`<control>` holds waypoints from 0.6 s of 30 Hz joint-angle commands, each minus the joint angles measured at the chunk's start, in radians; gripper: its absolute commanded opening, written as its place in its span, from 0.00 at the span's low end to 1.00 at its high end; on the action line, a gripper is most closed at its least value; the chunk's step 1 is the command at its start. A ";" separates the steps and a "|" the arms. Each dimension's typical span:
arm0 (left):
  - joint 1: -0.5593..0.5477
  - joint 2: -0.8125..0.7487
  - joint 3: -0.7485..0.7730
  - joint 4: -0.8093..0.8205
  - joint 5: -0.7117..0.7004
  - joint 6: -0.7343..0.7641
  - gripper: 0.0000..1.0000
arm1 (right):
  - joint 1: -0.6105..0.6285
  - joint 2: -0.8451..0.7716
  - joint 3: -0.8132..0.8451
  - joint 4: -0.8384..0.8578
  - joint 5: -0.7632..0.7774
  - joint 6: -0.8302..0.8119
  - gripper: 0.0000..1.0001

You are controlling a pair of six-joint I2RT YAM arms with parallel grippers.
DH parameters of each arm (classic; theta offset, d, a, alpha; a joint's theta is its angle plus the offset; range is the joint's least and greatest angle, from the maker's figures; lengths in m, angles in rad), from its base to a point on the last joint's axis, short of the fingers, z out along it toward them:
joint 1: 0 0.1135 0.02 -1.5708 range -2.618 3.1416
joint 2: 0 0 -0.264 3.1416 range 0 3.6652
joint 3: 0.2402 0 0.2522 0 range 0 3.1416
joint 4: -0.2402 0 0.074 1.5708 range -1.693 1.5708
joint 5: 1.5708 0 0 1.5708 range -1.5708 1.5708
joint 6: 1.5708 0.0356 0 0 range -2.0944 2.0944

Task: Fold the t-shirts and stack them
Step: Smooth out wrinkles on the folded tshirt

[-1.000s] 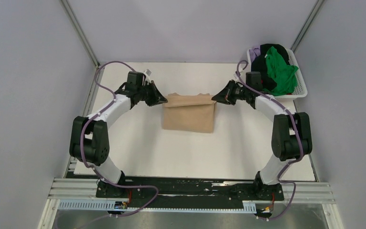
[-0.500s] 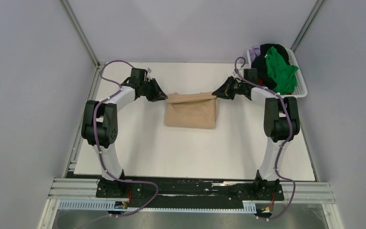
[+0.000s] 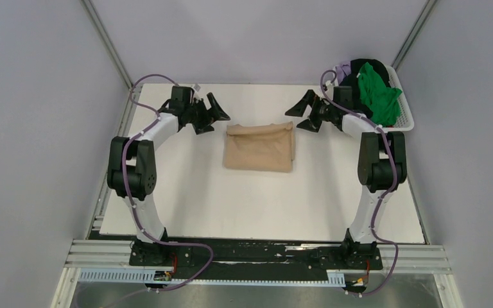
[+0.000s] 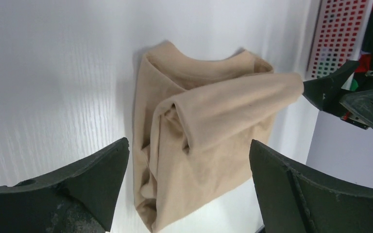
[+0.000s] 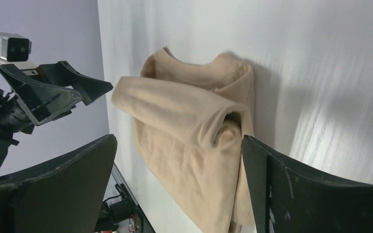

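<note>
1. Middle of the tabletop, toward the far edge: tan-beige t-shirt (image 3: 259,147) lies folded into a rough rectangle, collar at the far edge.
2. Its far part is doubled over in a loose, puffy roll that runs left to right. It is not pressed flat, and the wrist views show wrinkles under the roll.
3. Left gripper (image 3: 215,117) is just beside the shirt's far-left corner, jaws spread wide, nothing between them.
4. Right gripper (image 3: 302,114) is just beside the far-right corner, jaws also wide apart, holding nothing.
5. The grippers face each other across the shirt's far edge. Each wrist view shows the shirt framed between its own fingers, with the opposite gripper beyond it.
6. Far-right corner of the tabletop: white latticed basket (image 3: 406,117) holds more shirts in a heap.
7. In the basket, green t-shirt (image 3: 377,96) is on top at the right, black t-shirt (image 3: 363,68) behind it, pale purple t-shirt (image 3: 343,68) at the far-left rim.
8. White tabletop (image 3: 257,205) near the arms' bases is bare of cloth; the tan shirt sits well apart from the basket.
</note>
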 commanded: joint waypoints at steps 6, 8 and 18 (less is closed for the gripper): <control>-0.112 -0.209 -0.151 0.066 0.054 0.033 1.00 | 0.121 -0.343 -0.280 0.000 0.190 -0.086 1.00; -0.147 -0.198 -0.160 0.075 0.025 0.034 1.00 | 0.158 -0.366 -0.313 -0.002 0.200 -0.096 1.00; -0.167 0.048 -0.042 0.217 0.029 -0.080 1.00 | 0.202 -0.177 -0.141 0.021 0.266 -0.099 1.00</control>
